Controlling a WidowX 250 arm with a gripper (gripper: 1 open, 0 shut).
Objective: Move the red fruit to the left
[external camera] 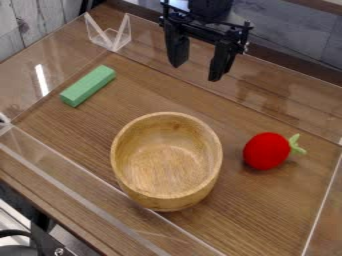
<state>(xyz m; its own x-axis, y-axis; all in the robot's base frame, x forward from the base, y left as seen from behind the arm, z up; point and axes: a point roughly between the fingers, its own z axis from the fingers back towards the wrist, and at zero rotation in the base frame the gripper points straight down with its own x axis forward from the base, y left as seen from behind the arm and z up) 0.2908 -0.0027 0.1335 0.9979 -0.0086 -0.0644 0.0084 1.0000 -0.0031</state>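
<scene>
The red fruit (269,150) lies on the wooden table at the right, its small green stem pointing right. It rests just right of the wooden bowl (167,160). My gripper (199,56) hangs above the back of the table, well behind the fruit and a little to its left. Its two dark fingers (175,48) stand apart, open, with nothing between them.
A green rectangular block (87,86) lies at the back left. Clear plastic walls (325,190) run round the table, with a clear stand (107,32) at the back left.
</scene>
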